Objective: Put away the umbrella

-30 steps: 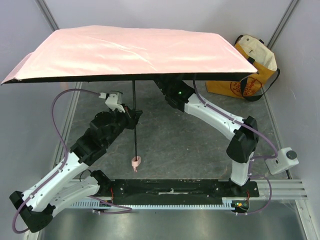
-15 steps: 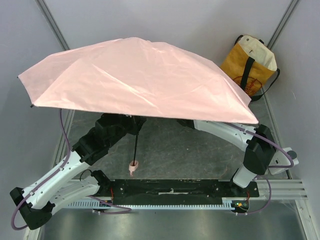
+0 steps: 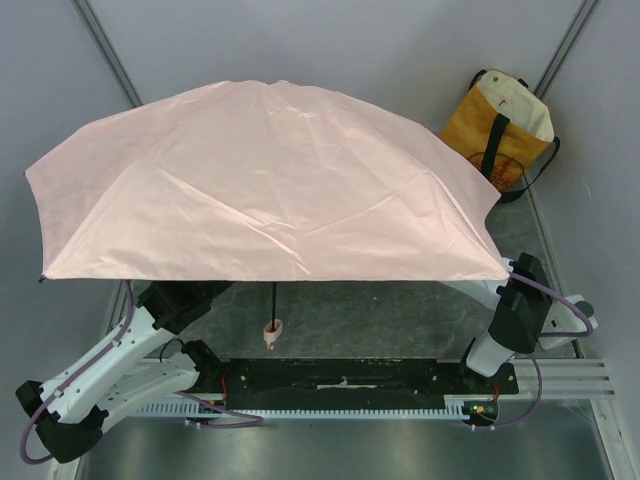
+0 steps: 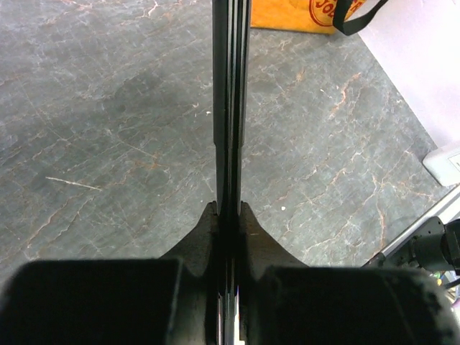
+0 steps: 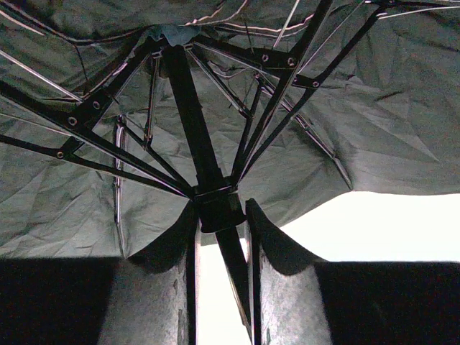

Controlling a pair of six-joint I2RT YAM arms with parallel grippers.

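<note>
Umbrella (image 3: 270,190) shaft (image 4: 230,86) upright by near edge of counter (image 4: 108,108); left end effector (image 4: 228,213) clamped on it; right end effector (image 5: 219,215) straddles runner (image 5: 218,205) under canopy (image 5: 72,201), grip not discernible

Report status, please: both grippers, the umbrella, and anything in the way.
Left gripper shut on the umbrella shaft. Right gripper astride the runner, grip unclear. Canopy open, hiding both grippers from above. Yellow tote bag at far right corner.

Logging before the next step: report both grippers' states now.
Left gripper: closed on the umbrella's shaft.
Right gripper: straddles the umbrella's runner; clamped or not, cannot be told.
</note>
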